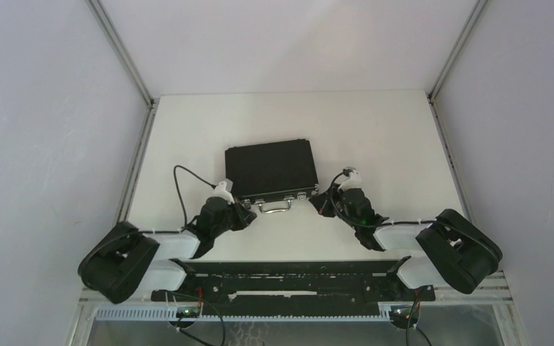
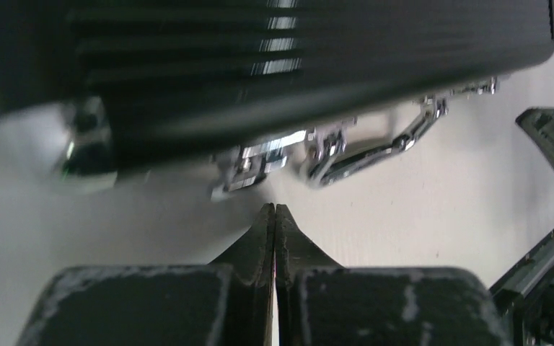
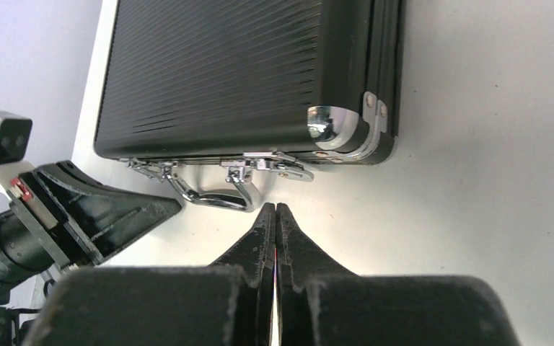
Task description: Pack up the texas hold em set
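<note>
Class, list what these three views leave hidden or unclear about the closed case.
1. Contents of the briefcase: hidden in every view by its shut lid.
2. Left wrist view: its corner and latch are blurred, too close to the lens.
3. Top view: that latch is too small to judge.

text: none readable | brands: none | numbers: none (briefcase [image 3: 216, 72] surface shows only ribbing)

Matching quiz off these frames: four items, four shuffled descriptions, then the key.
1 briefcase
2 handle
3 left gripper
4 right gripper

A shut, empty, right of the handle
B black, lid closed, flat on the table
C silver, middle of the case's near edge
D shut, empty, left of the handle

Pairs: 1-B, 2-C, 3-D, 4-A
</note>
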